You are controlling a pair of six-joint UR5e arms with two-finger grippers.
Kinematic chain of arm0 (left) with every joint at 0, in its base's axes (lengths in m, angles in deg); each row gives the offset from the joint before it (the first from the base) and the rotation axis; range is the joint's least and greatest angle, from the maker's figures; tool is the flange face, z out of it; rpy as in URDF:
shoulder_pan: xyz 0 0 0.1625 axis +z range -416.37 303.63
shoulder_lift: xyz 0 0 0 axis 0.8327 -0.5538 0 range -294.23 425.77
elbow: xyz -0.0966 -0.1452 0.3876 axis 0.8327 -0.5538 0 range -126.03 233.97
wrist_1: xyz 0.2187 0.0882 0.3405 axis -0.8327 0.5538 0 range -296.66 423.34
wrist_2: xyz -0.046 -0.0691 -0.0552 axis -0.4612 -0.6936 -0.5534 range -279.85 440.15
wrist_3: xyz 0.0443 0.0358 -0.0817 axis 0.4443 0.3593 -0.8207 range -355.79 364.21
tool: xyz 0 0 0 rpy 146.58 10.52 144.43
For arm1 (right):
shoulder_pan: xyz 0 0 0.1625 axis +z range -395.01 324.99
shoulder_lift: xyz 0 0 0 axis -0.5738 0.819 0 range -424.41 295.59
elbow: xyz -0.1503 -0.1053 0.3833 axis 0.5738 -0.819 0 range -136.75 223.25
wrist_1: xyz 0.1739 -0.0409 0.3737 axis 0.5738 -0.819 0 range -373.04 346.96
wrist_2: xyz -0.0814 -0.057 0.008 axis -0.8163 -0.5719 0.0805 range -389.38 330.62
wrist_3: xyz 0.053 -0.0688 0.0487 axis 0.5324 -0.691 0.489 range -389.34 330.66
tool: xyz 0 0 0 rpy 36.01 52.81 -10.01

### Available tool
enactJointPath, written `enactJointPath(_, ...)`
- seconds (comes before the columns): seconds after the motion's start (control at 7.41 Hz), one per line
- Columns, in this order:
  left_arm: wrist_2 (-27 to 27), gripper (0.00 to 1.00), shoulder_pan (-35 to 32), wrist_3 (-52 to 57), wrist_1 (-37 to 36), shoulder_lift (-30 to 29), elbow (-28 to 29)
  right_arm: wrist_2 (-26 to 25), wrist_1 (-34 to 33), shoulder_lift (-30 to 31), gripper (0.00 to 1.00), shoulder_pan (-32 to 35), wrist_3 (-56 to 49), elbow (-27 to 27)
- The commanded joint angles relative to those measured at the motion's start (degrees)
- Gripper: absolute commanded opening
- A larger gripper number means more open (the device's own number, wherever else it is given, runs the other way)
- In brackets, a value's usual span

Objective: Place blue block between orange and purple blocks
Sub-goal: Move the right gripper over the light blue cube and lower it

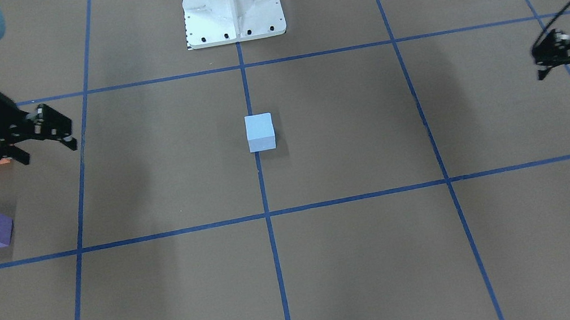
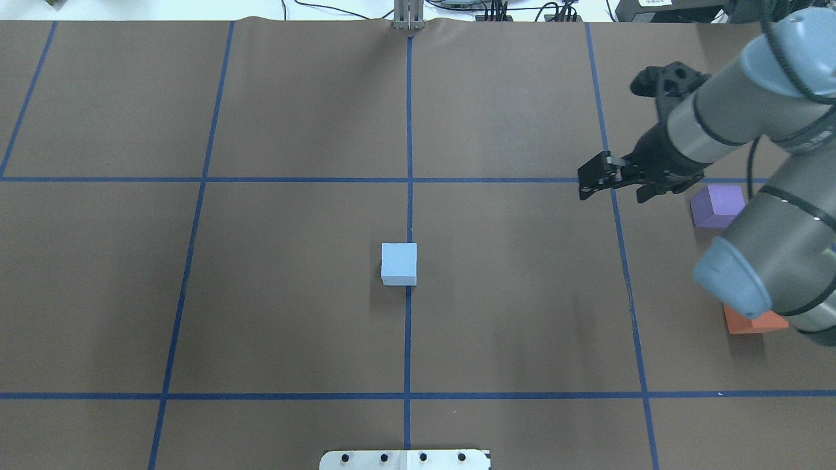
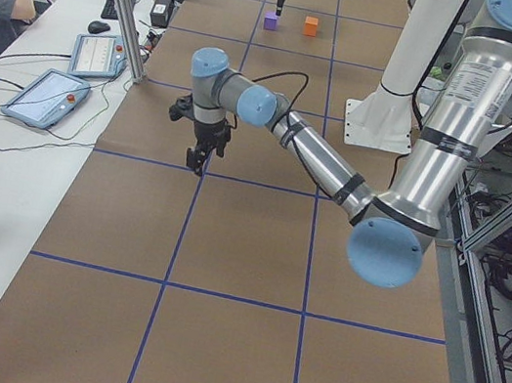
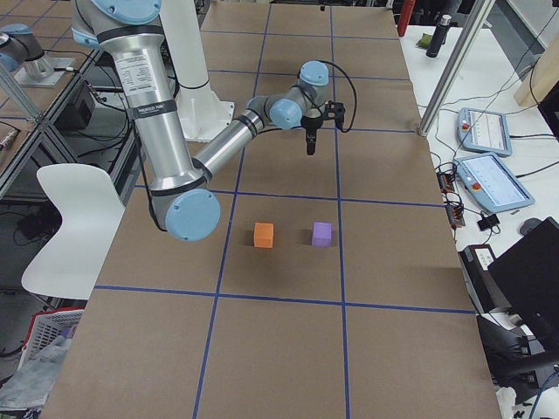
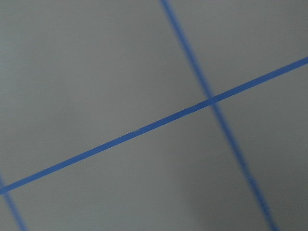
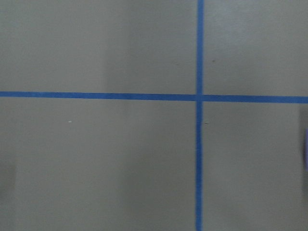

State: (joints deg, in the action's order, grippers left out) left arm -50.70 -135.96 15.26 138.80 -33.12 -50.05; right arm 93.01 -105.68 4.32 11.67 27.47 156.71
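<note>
The pale blue foam block (image 2: 399,264) sits alone at the centre of the brown paper-covered table (image 2: 294,313), its right edge on the middle line of the blue tape grid (image 2: 196,215). No gripper touches it.

In the overhead view, the purple foam block (image 2: 717,205) lies well apart from it, a little above 3 o'clock. The orange foam block (image 2: 751,322) lies a little below 3 o'clock, partly hidden under the right arm's elbow. The orange block is at 6 o'clock of the purple one, with bare table between them.

The right gripper (image 1: 50,150) hangs above the table at about 2 o'clock from the blue block, near the purple block. Its fingers are spread apart and hold nothing.

The left gripper (image 1: 540,63) hovers over the opposite end of the table, at 9 o'clock. Its fingers are parted, and nothing is seen in its grasp.
</note>
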Motion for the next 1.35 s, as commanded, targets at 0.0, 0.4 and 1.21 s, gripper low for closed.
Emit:
enactJointPath(0.0,-5.4,1.00,-11.6,15.1,0.2,5.1,7.7,-10.1,-8.4,-14.2,1.00,-10.7,7.4,-5.7)
enactJointPath(0.4,-5.4,1.00,-14.4,15.2,0.0,7.4,6.8,-15.1,-8.1,-29.0,1.00,-15.7,10.0,-23.0)
enactJointPath(1.21,-5.4,1.00,-14.4,14.4,0.0,7.4,6.6,-18.1,1.8,-29.3,1.00,-19.2,12.2,-31.5)
